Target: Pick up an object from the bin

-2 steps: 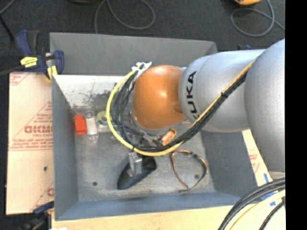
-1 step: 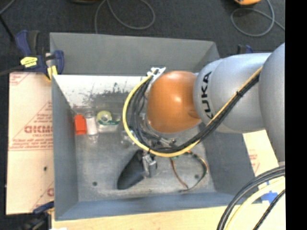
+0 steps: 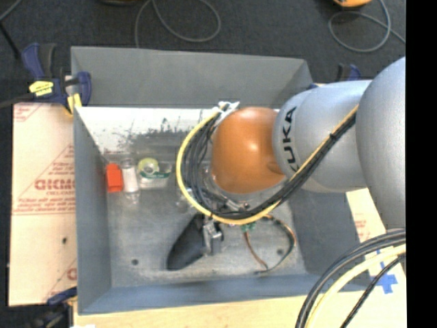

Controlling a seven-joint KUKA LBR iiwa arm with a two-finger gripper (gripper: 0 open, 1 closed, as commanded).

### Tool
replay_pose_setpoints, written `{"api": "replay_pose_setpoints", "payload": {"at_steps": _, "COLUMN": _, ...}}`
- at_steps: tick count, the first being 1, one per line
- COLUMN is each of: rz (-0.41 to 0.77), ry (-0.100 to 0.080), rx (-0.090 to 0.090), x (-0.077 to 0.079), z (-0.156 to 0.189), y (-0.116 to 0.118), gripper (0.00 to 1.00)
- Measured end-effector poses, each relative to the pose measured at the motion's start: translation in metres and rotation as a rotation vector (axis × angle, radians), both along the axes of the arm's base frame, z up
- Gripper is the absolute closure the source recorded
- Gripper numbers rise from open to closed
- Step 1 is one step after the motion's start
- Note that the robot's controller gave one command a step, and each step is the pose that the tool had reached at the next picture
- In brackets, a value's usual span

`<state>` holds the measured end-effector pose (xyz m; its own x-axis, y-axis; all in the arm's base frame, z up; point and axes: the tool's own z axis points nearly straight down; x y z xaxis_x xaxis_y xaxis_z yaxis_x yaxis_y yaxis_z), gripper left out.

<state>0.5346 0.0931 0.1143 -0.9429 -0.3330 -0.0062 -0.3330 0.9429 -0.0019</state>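
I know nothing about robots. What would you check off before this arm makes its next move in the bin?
1. The gripper is at the black pointed object's view-right end: ok.
2. That object lies apart from other things: ok.
3. The orange-capped bottle and greenish roll sit well off at the view's left: ok.
4. The wire loop near the gripper might snag: cannot tell.
5. Grip on that object: cannot tell.

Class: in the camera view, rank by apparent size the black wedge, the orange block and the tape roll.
1. black wedge, clearly the largest.
2. orange block and tape roll: too alike to rank.
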Motion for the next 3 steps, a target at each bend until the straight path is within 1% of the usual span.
{"api": "replay_pose_setpoints", "payload": {"at_steps": 1, "rz": 0.303, "ry": -0.001, "rx": 0.001, "x": 0.010, "z": -0.036, "y": -0.006, "gripper": 1.00}}
{"api": "replay_pose_setpoints", "payload": {"at_steps": 2, "rz": 0.302, "ry": -0.001, "rx": 0.001, "x": 0.010, "z": -0.036, "y": -0.006, "gripper": 1.00}}
{"api": "replay_pose_setpoints", "payload": {"at_steps": 3, "rz": 0.289, "ry": -0.011, "rx": 0.001, "x": 0.011, "z": 0.149, "y": -0.012, "gripper": 1.00}}
